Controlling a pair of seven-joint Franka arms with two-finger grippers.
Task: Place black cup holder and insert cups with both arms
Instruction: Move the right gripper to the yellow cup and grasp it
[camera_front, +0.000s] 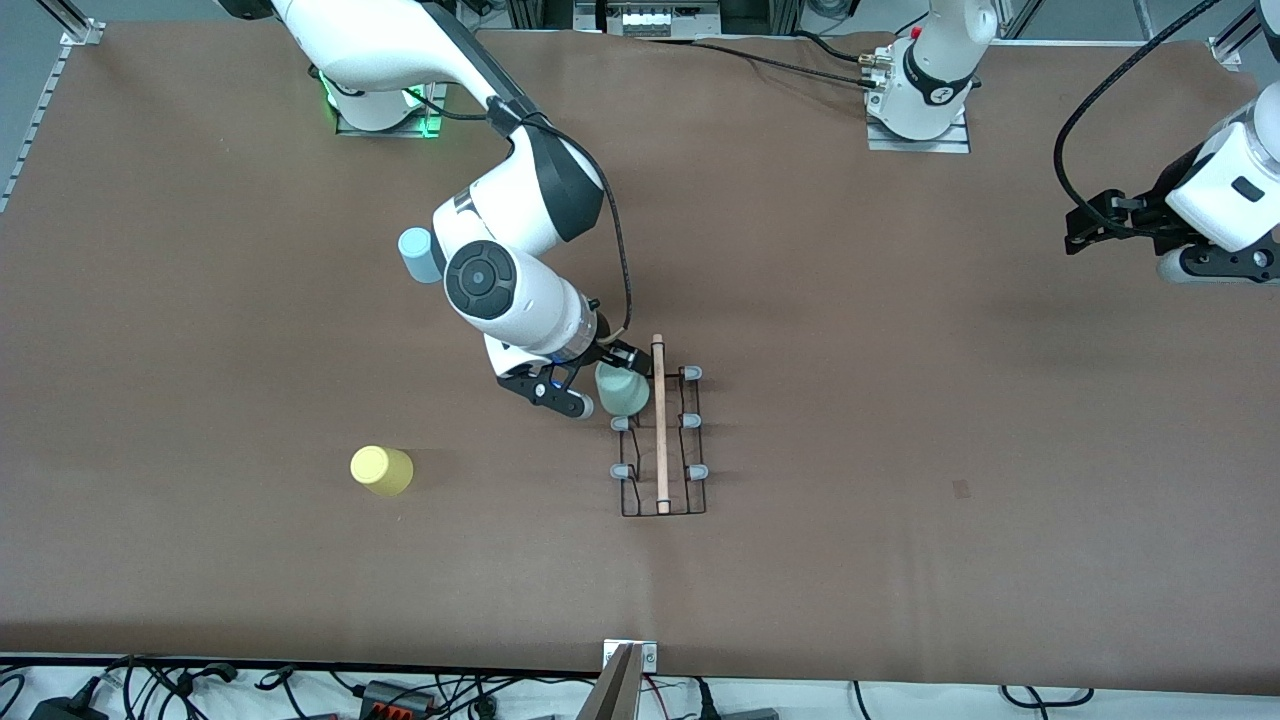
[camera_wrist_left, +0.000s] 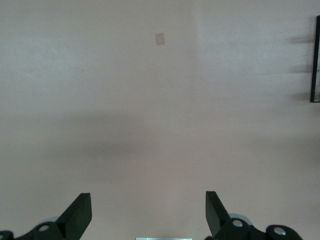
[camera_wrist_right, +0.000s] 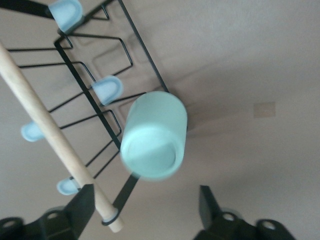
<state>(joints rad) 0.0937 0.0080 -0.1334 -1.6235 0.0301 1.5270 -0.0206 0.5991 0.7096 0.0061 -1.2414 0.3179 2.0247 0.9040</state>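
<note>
- I am holding my right gripper (camera_front: 588, 385) just beside the black cup holder (camera_front: 662, 440), at the rack's end farthest from the front camera, on the side toward my right arm's end of the table.
- Its fingers (camera_wrist_right: 80, 207) are standing spread apart and are gripping nothing.
- The mint-green cup (camera_front: 622, 388) is sitting upside down on a peg at that end of the rack, apart from both fingers in my right wrist view (camera_wrist_right: 154, 135).
- The rack is standing mid-table with its wooden rod handle (camera_front: 659, 425) on top; 5 capped pegs are showing bare.
- The yellow cup (camera_front: 381, 470) is lying toward my right arm's end, well apart from the rack.
- The light blue cup (camera_front: 420, 255) is sitting farther from the front camera, partly hidden by my right arm.
- My left gripper (camera_front: 1095, 222) is waiting over bare table toward my left arm's end, its fingers (camera_wrist_left: 80, 215) wide apart.
</note>
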